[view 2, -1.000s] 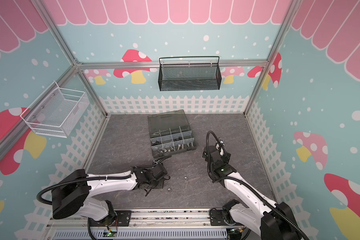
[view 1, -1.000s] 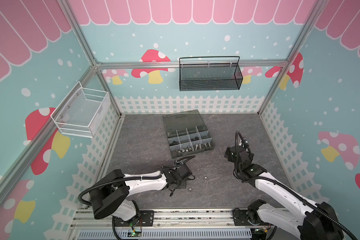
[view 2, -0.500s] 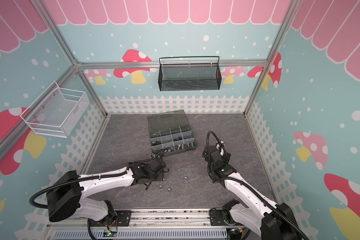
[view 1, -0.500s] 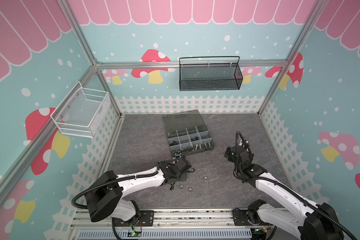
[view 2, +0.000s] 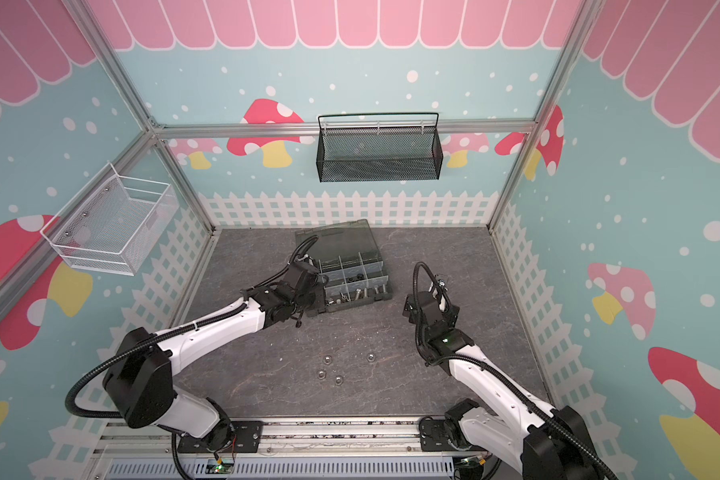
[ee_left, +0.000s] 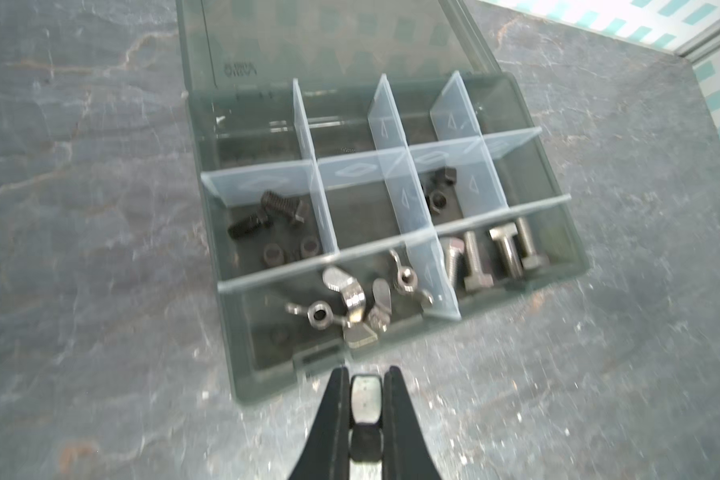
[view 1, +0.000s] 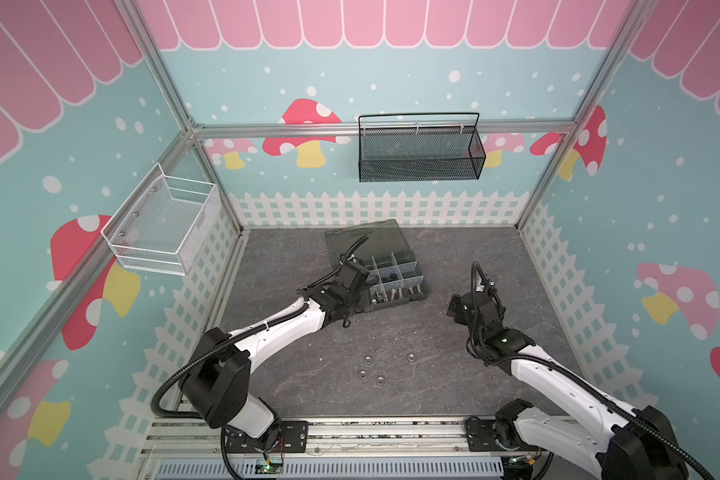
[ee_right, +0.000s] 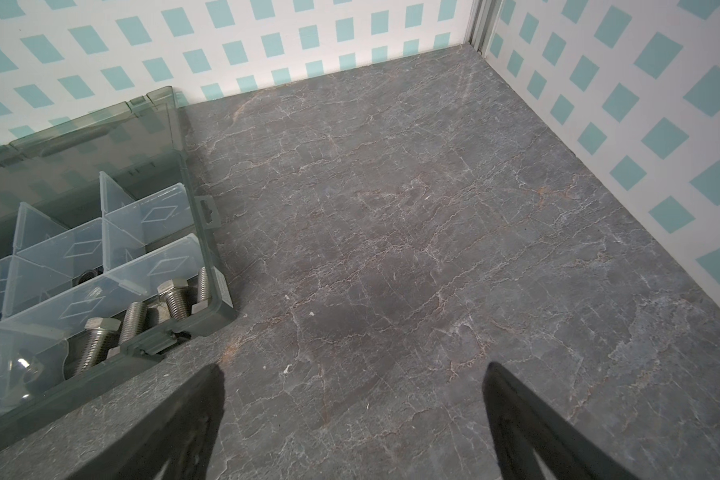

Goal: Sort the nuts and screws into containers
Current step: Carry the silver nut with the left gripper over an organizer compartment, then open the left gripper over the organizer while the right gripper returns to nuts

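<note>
A short raised word on the lid of the organiser box is too blurred to read. The left end effector, just beside the box's front wall, is clamped on a silver hex nut. Wing nuts and silver bolts lie in the nearest compartments (side by side). The right end effector gapes wide, holding nothing, over the worktop. Four loose nuts lie well apart from the box.
</note>
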